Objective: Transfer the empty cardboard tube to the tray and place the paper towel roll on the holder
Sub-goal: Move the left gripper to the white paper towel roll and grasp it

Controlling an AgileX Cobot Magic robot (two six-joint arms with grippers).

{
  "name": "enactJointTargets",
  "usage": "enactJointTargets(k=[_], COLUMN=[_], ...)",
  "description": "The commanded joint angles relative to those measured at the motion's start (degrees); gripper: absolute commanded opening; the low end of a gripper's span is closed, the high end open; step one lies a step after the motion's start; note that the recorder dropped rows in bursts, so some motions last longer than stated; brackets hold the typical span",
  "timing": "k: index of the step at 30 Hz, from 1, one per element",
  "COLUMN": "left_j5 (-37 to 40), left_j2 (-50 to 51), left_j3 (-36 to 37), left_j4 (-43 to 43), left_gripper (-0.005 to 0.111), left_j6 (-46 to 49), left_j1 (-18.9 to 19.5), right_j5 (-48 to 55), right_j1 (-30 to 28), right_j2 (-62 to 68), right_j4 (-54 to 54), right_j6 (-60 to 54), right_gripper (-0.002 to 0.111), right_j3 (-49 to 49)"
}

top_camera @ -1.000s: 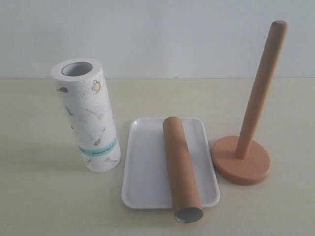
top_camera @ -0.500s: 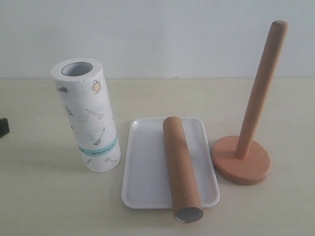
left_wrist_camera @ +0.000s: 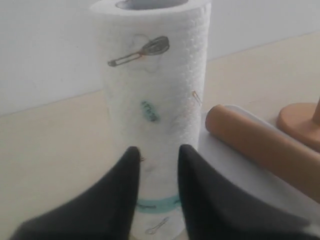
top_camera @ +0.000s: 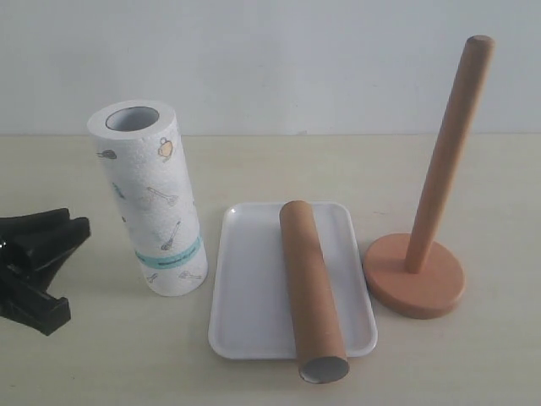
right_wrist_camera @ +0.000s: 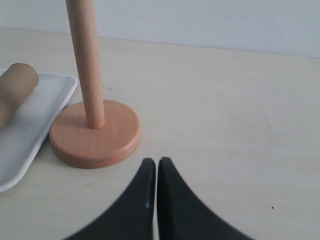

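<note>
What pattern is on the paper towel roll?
The paper towel roll is white with kitchen-utensil drawings and a teal band low down; exterior view shows it best.

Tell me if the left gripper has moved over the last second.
Yes. The left gripper has entered from the left edge, toward the standing paper towel roll.

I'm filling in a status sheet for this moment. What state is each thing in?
Holder: upright, pole bare.
Tray: flat, loaded.
Tube: lying on the tray, near end over its rim.
Roll: standing on end, off the holder.
Left gripper: open, short of the roll.
Right gripper: shut, empty.
</note>
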Motion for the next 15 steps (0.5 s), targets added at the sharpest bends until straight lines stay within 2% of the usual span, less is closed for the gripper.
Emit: enactJointTargets(k=[1,3,4,10,15], left_j5=[-11.0,-14.5,-15.4,-14.9,-11.6], left_j2=[5.3,6.9,7.5,9.6,13.7], left_j3=[0.2,0.2,0.2,-2.2,-6.5], left_j4=[1.0,1.2,1.7,4.6,5.9], left_gripper=[0.080,0.105,0.109,0.110,0.110], left_j6=[-6.3,-6.3,-6.6,-6.0,0.4], left_j1=[-0.3,-0.3,-0.3,-0.3,-0.3], right_j5=[-0.8,-0.8,-0.8,-0.8,-0.8], right_j1=[-0.2,-0.2,-0.2,-0.2,-0.2], right_j2=[-0.2,-0.2,-0.2,-0.2,-0.2], right_j4=[0.0,0.0,0.0,0.0,0.0], right_j6=[-0.1,-0.1,-0.1,-0.1,-0.1], right_gripper=[0.001,0.001,0.001,0.001,0.001], right_j3=[0.0,0.0,0.0,0.0,0.0])
